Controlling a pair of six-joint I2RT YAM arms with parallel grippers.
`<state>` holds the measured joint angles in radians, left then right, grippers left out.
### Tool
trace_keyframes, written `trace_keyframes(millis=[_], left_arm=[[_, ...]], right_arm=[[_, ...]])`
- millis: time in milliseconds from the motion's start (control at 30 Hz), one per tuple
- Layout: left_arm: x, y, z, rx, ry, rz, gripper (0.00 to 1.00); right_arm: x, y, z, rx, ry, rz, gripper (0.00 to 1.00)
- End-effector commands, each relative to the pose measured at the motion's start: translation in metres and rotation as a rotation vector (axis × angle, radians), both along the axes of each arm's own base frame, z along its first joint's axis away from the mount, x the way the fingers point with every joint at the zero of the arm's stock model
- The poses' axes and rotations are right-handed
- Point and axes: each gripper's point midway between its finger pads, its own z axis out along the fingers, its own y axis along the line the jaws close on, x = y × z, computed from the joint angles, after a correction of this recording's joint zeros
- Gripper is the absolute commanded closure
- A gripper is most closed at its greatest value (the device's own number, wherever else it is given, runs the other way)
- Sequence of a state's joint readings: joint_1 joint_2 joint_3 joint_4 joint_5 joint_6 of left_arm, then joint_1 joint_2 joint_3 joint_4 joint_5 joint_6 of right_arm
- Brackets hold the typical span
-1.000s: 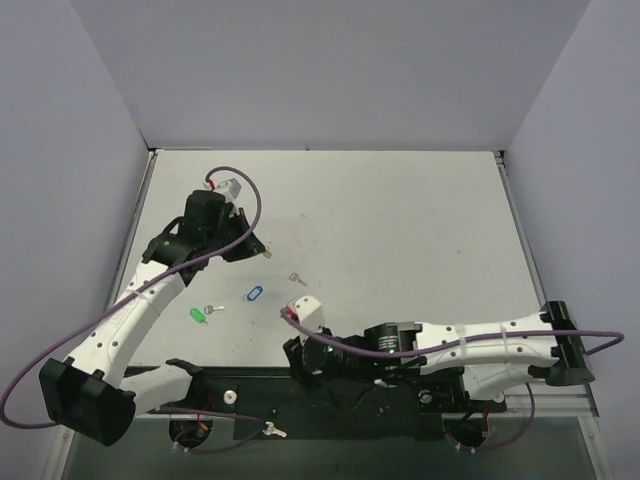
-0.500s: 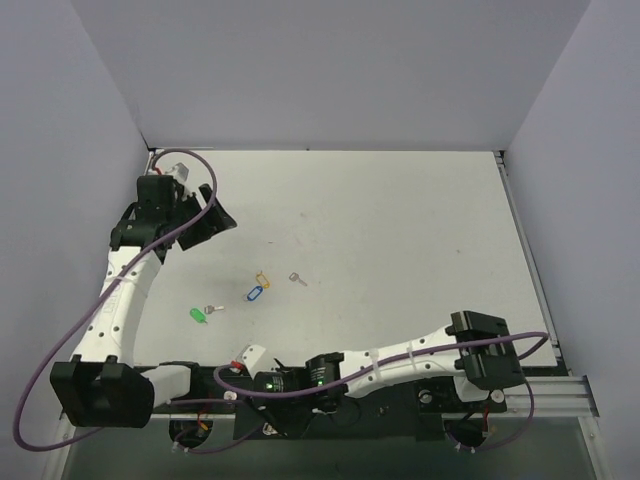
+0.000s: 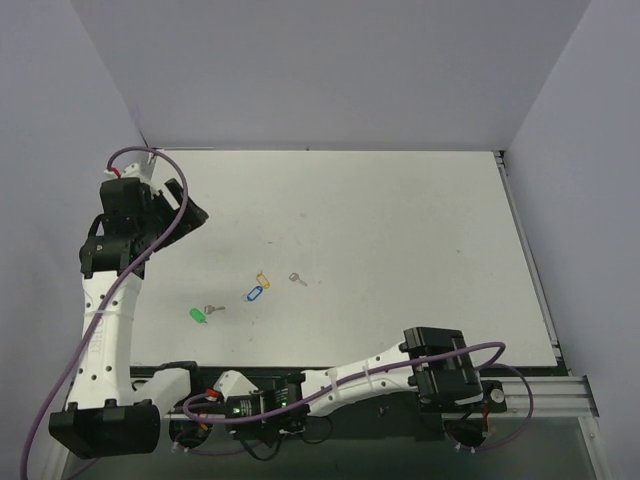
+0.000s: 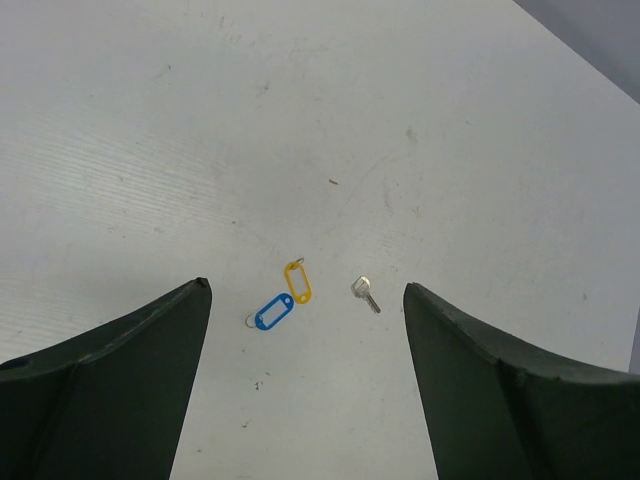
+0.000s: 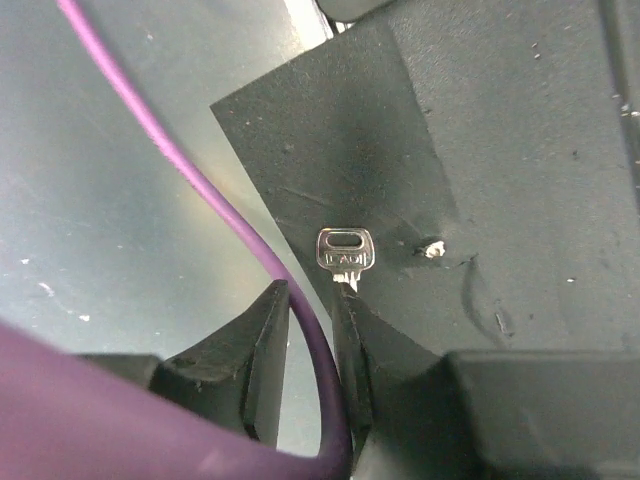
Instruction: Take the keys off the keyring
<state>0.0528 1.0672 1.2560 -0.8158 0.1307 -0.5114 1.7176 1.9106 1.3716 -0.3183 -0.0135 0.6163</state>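
Your left tool (image 4: pixel 305 288) hangs high over the desk (image 4: pixel 480 120) with its fingers (image 4: pixel 130 380) spread wide and nothing between them. Through that gap its wrist camera looks at a slant down on the yellow keyring (image 4: pixel 298 281), which lies flat with its thin metal ring at the far end. The blue tag (image 4: pixel 271 310) lies just beside its near end, so close that you cannot tell whether they touch. The key (image 4: pixel 366 293) lies loose on the desk just beside the keyring, on the side away from the blue tag and apart from both. In the top view, the green tag (image 3: pixel 197 314) and its own silver key (image 3: pixel 212 309) lie nearer the arm bases.

Your right tool (image 5: pixel 308 292) is off the desk, low over the black base plate (image 5: pixel 500 120), with its fingers nearly together. A purple cable (image 5: pixel 200 190) crosses in front of the narrow gap. A second key (image 5: pixel 345 248) lies on the plate with its blade meeting one fingertip, and you cannot tell whether the tool grips it.
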Motion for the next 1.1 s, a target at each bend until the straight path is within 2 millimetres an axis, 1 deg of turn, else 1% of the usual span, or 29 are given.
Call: trace_keyframes(millis=[0, 67, 133, 167, 200, 233, 267, 300, 333, 367, 400, 433, 500, 533, 567, 600, 633, 667, 700, 733, 767, 800, 867, 900, 933, 967, 1000, 1033, 1067], left_arm=[[-0.002, 0.010, 0.020, 0.001, -0.041, 0.036, 0.12], [-0.001, 0.011, 0.022, -0.013, -0.044, 0.038, 0.11], [0.001, 0.013, 0.021, -0.009, -0.039, 0.044, 0.11], [0.001, 0.012, 0.020, -0.008, -0.039, 0.042, 0.11], [0.001, 0.011, 0.020, -0.011, -0.044, 0.035, 0.11], [0.002, 0.007, 0.014, -0.024, -0.038, 0.014, 0.11], [0.003, 0.001, 0.018, -0.042, -0.064, -0.019, 0.11], [0.002, -0.003, 0.009, -0.056, -0.050, -0.033, 0.11], [0.001, -0.005, 0.009, -0.063, -0.061, -0.046, 0.11], [0.001, -0.008, 0.003, -0.078, -0.055, -0.059, 0.11], [-0.001, -0.011, 0.001, -0.088, -0.055, -0.069, 0.11], [-0.001, -0.012, 0.000, -0.091, -0.056, -0.076, 0.11], [-0.002, -0.015, -0.002, -0.094, -0.058, -0.092, 0.11], [-0.003, -0.016, -0.002, -0.096, -0.061, -0.101, 0.11], [-0.004, -0.016, -0.002, -0.095, -0.063, -0.101, 0.11], [-0.006, -0.018, -0.004, -0.099, -0.059, -0.109, 0.11], [-0.007, -0.017, -0.005, -0.096, -0.058, -0.111, 0.11], [-0.008, -0.019, -0.006, -0.097, -0.057, -0.118, 0.11], [-0.009, -0.019, -0.006, -0.096, -0.057, -0.120, 0.11], [-0.009, -0.019, -0.008, -0.094, -0.053, -0.120, 0.11], [-0.010, -0.019, -0.008, -0.093, -0.054, -0.120, 0.11], [-0.010, -0.020, -0.009, -0.095, -0.053, -0.123, 0.10], [-0.011, -0.020, -0.009, -0.096, -0.057, -0.124, 0.10], [-0.012, -0.021, -0.009, -0.095, -0.062, -0.127, 0.10], [-0.012, -0.021, -0.008, -0.096, -0.065, -0.127, 0.10], [-0.013, -0.021, -0.007, -0.095, -0.069, -0.127, 0.10], [-0.013, -0.021, -0.007, -0.094, -0.071, -0.131, 0.10], [-0.013, -0.022, -0.005, -0.096, -0.073, -0.132, 0.10], [-0.013, -0.023, -0.005, -0.096, -0.071, -0.137, 0.10]], right_arm=[[-0.010, -0.005, -0.014, -0.071, 0.007, 0.024, 0.82], [-0.011, -0.007, -0.017, -0.067, 0.013, 0.023, 0.81], [-0.010, -0.005, -0.008, -0.034, -0.003, 0.024, 0.80], [-0.005, -0.005, -0.001, -0.011, -0.064, 0.020, 0.78], [-0.001, -0.003, 0.015, 0.029, -0.090, 0.018, 0.62], [0.006, -0.005, 0.020, 0.043, -0.135, 0.004, 0.46], [0.010, -0.004, 0.036, 0.080, -0.151, -0.005, 0.33], [0.020, -0.005, 0.043, 0.091, -0.181, -0.031, 0.30], [0.022, -0.005, 0.059, 0.130, -0.181, -0.039, 0.21], [0.030, -0.004, 0.067, 0.146, -0.185, -0.061, 0.20], [0.036, -0.005, 0.082, 0.184, -0.182, -0.079, 0.13], [0.046, -0.005, 0.088, 0.198, -0.190, -0.104, 0.13], [0.063, -0.008, 0.107, 0.244, -0.194, -0.147, 0.12], [0.071, -0.011, 0.122, 0.282, -0.194, -0.165, 0.12], [0.084, -0.015, 0.125, 0.290, -0.201, -0.196, 0.12], [0.090, -0.019, 0.139, 0.325, -0.199, -0.209, 0.11], [0.103, -0.024, 0.140, 0.329, -0.201, -0.236, 0.11], [0.117, -0.033, 0.150, 0.352, -0.213, -0.267, 0.11], [0.124, -0.037, 0.156, 0.368, -0.220, -0.287, 0.11], [0.141, -0.047, 0.162, 0.380, -0.239, -0.337, 0.11], [0.148, -0.053, 0.173, 0.408, -0.238, -0.368, 0.11], [0.164, -0.061, 0.176, 0.413, -0.246, -0.416, 0.11], [0.186, -0.075, 0.187, 0.437, -0.259, -0.500, 0.11], [0.192, -0.083, 0.197, 0.460, -0.263, -0.533, 0.11], [0.206, -0.091, 0.202, 0.469, -0.290, -0.585, 0.11], [0.211, -0.099, 0.214, 0.503, -0.302, -0.620, 0.10], [0.224, -0.108, 0.220, 0.516, -0.338, -0.674, 0.09], [0.228, -0.115, 0.230, 0.550, -0.349, -0.708, 0.07], [0.239, -0.124, 0.235, 0.560, -0.382, -0.762, 0.06]])
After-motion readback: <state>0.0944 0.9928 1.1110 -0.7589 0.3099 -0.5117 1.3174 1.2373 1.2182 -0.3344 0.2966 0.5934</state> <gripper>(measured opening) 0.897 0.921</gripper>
